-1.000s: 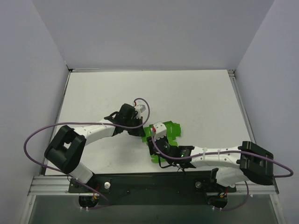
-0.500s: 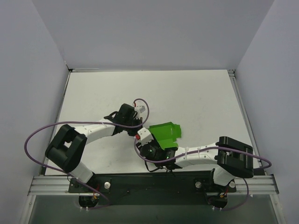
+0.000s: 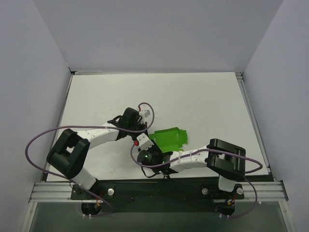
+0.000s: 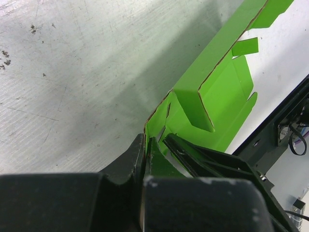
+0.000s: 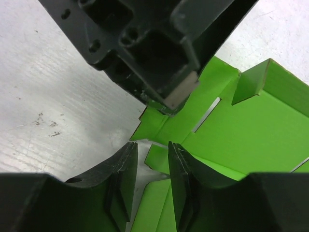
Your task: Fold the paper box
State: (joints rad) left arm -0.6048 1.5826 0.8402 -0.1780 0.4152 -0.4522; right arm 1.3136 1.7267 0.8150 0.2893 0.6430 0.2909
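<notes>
The paper box [image 3: 169, 138] is a bright green, partly folded card lying on the white table near the front middle. My left gripper [image 3: 146, 133] is shut on the box's left edge; in the left wrist view [image 4: 146, 145] the card [image 4: 212, 92] runs between the closed jaws. My right gripper [image 3: 144, 146] is at the box's near left corner, just in front of the left gripper. In the right wrist view [image 5: 152, 150] its jaws stand slightly apart, with a small green flap [image 5: 157, 158] between them, not clamped. The left gripper's fingers [image 5: 166, 99] pinch the corner just above.
The white table [image 3: 203, 101] is walled in grey at the back and both sides. A black rail [image 3: 159, 188] with the arm bases runs along the near edge. Purple cables [image 3: 34, 145] loop off both arms. The two grippers are almost touching.
My right arm has swung left, lowering and turning its gripper at the box's near left corner. More of the green box now shows. The left gripper has stayed put.
</notes>
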